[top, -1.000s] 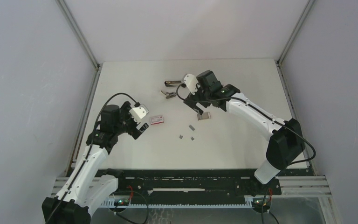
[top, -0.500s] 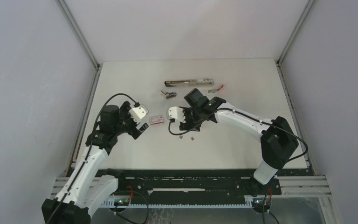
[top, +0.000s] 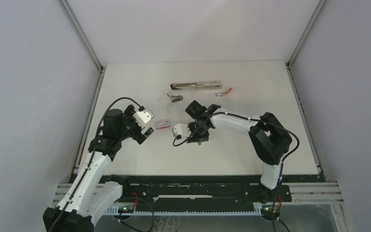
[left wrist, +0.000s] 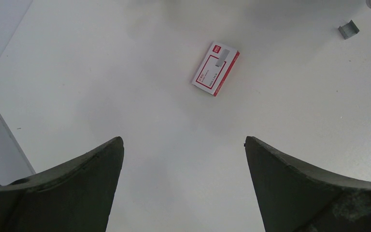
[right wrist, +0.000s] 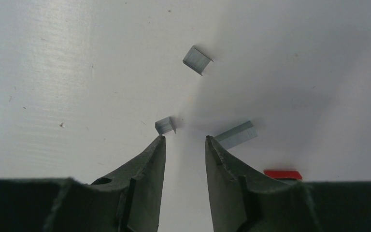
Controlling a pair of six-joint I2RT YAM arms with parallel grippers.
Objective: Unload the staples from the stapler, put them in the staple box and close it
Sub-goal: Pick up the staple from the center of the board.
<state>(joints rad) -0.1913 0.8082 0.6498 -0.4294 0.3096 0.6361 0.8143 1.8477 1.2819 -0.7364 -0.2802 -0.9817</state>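
Note:
Three short grey strips of staples lie on the white table in the right wrist view: one farther off [right wrist: 197, 60], one by my left fingertip [right wrist: 164, 125], and a longer one by my right fingertip [right wrist: 236, 135]. My right gripper [right wrist: 185, 138] hangs low just behind them, its jaws narrowed with only bare table between them. From above, that gripper [top: 195, 137] covers the staples. The long silver stapler [top: 195, 85] lies at the back of the table. My left gripper [left wrist: 183, 140] is wide open over bare table, and one staple strip [left wrist: 348, 29] shows at the far right of its view.
A red-and-white little box [top: 163, 124] lies between the two grippers; it also shows ahead of the left fingers as the box [left wrist: 215, 68]. Two small stapler-like pieces rest near the back, one grey [top: 175, 97] and one with red [top: 224, 93]. Grey walls enclose the table.
My right arm swung from the back near the stapler forward and left, dropping over the loose staples while its jaws narrowed. The left arm has not moved.

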